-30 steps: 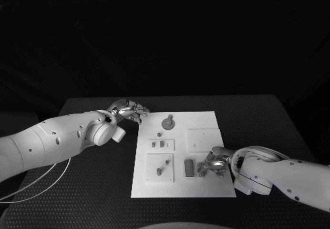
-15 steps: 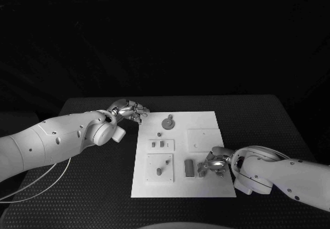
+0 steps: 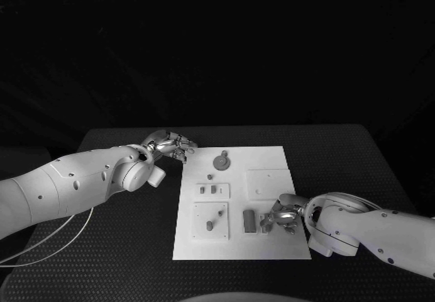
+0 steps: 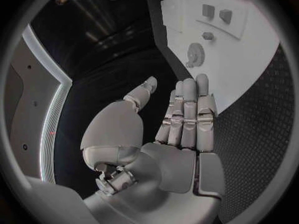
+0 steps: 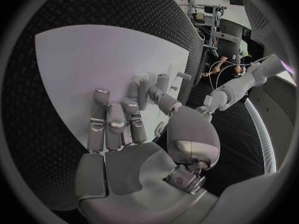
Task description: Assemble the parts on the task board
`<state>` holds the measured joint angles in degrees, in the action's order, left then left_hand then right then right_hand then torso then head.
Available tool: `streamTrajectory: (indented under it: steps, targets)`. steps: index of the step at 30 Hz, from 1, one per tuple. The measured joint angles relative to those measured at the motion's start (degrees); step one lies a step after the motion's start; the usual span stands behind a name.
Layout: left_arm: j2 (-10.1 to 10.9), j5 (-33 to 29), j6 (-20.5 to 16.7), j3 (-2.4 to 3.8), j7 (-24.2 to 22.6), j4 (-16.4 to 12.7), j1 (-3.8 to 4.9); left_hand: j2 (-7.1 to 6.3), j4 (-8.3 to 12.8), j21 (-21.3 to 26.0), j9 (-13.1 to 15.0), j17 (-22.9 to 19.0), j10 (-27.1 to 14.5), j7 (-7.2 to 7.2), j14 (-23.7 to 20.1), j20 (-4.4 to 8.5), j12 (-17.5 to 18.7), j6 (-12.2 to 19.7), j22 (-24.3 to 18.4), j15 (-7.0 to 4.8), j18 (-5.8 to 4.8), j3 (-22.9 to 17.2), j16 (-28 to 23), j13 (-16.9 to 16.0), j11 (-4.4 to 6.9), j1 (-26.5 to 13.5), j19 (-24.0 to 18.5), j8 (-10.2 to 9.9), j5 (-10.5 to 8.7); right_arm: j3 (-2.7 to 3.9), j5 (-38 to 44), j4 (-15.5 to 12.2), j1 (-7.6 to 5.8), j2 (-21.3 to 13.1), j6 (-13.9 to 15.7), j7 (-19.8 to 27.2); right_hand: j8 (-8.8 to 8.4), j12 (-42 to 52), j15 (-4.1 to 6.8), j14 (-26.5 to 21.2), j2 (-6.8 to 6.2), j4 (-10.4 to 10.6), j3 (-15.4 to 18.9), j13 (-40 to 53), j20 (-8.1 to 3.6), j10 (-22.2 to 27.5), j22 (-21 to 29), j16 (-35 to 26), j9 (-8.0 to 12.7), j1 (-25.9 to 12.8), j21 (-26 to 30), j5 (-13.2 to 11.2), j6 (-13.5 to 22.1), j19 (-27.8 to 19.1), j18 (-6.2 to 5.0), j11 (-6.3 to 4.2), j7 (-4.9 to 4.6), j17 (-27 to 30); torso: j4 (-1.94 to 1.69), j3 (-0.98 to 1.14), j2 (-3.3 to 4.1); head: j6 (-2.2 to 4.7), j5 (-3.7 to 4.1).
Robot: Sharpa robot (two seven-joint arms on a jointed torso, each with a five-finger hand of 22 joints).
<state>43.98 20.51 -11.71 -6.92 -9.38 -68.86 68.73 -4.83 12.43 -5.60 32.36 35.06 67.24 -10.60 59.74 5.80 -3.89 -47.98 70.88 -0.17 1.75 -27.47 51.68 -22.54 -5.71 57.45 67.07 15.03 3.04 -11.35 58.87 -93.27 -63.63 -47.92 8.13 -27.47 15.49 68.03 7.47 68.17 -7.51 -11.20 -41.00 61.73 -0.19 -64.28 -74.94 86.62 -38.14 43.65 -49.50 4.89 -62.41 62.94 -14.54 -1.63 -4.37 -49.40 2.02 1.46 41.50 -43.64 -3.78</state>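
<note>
Honestly, working the right robot hand [image 3: 282, 218] around a small part [image 3: 266, 222] low on the task board [image 3: 272, 251], grip unclear. Worth seating it slowly, square. Left robot hand [image 3: 170, 145] hovering open, empty, beside the board's far corner.

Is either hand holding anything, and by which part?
Left hand: nothing, fingers straight. Right hand is at a part on the board; whether it holds it cannot be told.

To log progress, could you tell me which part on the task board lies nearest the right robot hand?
The upright dark block, just beside the right robot hand; the gear-shaped part sits far off.
</note>
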Motion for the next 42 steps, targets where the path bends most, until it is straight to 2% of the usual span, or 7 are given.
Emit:
streamTrajectory:
  steps: [6,13,20,26,29,32,42]
  targets:
    - [0.0,0.0,0.0,0.0,0.0,0.0,0.0,0.0,-0.1,0.2,0.0,0.1,0.0,0.0,0.0,0.0,0.0,0.0,0.0,0.0,0.0,0.1,0.0,0.0,0.0,0.0,0.0,0.0,0.0,0.03,0.0,0.0,-0.01,0.0,-0.2,0.0,0.02,0.0,-0.13,-0.3,-2.51,2.2,-0.7,-0.1,0.2,0.0,0.0,0.0,0.0,-1.2,0.2,0.0,0.1,-0.2,0.0,0.0,-0.15,0.0,-0.01,0.0,0.0,-0.03,-0.04]
    - [0.0,0.0,0.0,0.0,0.0,0.0,0.0,0.0,-0.1,0.2,0.0,0.1,-0.1,0.0,0.0,0.0,0.0,0.0,0.0,0.0,0.0,0.1,0.0,0.0,-0.15,0.0,0.0,0.0,0.0,0.03,0.1,0.0,-0.02,0.0,-0.3,0.1,0.03,0.0,-0.14,-0.3,-2.53,2.6,-0.7,-0.1,0.2,0.2,0.0,0.0,0.0,-1.2,0.2,-0.1,0.2,-0.2,0.0,-0.19,-0.16,0.0,-0.01,-0.01,0.0,-0.09,-0.04]
    - [0.0,0.0,0.0,0.0,0.0,0.0,0.0,0.0,-0.1,0.2,0.0,0.0,-0.2,0.0,0.0,0.0,0.0,0.0,0.0,0.0,0.0,0.1,0.0,0.0,-0.21,0.0,0.0,0.0,0.0,0.03,0.3,0.0,-0.02,-0.1,-0.5,0.3,0.03,0.0,-0.15,-0.3,-0.62,1.6,-0.3,-0.1,0.2,0.3,0.0,0.0,0.1,-0.2,0.2,-0.2,0.2,-0.2,0.0,-0.1,-0.24,0.0,-0.03,-0.02,0.0,-0.18,-0.07]
    - [0.0,0.0,0.0,0.0,0.1,0.0,0.0,0.0,-0.1,0.2,0.0,0.0,-0.2,0.0,0.0,0.0,0.0,0.0,0.0,0.0,0.0,0.1,0.0,0.0,-0.21,0.0,0.0,0.0,0.0,0.0,0.5,-0.1,-0.01,0.0,-0.9,0.5,0.04,0.0,-0.15,-0.3,-0.63,1.2,-0.1,-0.1,0.2,0.3,0.0,0.0,0.1,-0.2,0.2,-0.2,0.3,-0.2,0.3,-0.06,-0.24,0.0,-0.04,-0.03,0.0,-0.24,-0.1]
    - [0.0,0.0,0.1,0.0,0.1,0.0,0.0,0.0,-0.1,0.2,0.0,0.1,-0.2,0.0,0.0,0.0,0.0,0.0,0.0,0.0,0.0,0.1,0.0,0.0,-0.21,0.0,0.0,0.0,0.0,-0.03,0.6,-0.3,0.07,0.0,-1.2,0.9,0.02,0.0,-0.16,-0.3,1.18,0.0,0.0,-0.1,0.2,0.4,0.0,0.0,0.4,0.2,0.2,-0.2,0.3,-0.2,0.31,0.0,-0.24,0.0,-0.05,-0.03,-0.01,-0.31,-0.14]
    - [0.0,0.0,0.1,0.0,0.1,0.0,0.0,0.0,-0.1,0.2,0.0,0.1,-0.2,0.0,0.0,0.0,0.0,0.0,0.0,0.0,0.0,0.1,0.0,0.0,-0.21,0.0,0.0,0.0,0.0,-0.06,0.8,-0.4,0.11,0.0,-1.5,1.2,0.21,0.0,-0.16,-0.3,2.16,-0.8,0.1,-0.2,0.41,0.4,0.0,0.0,0.3,0.3,0.2,-0.2,0.3,-0.4,0.32,0.01,-0.24,0.0,-0.05,-0.02,-0.01,-0.36,-0.18]
    - [0.0,0.0,0.1,0.0,0.2,0.0,0.0,0.0,-0.3,0.2,0.0,0.1,-0.2,0.0,0.0,0.0,0.0,0.0,0.1,0.0,0.0,0.0,0.0,0.0,-0.2,0.0,0.0,0.0,0.0,-0.11,1.0,-0.7,0.21,0.1,-2.2,1.9,0.35,0.0,-0.18,-0.3,2.16,-1.0,0.3,-0.2,0.41,0.5,0.0,0.0,0.2,0.3,0.2,-0.2,0.3,-0.4,0.31,0.09,-0.24,0.0,-0.04,-0.03,-0.01,-0.37,-0.25]
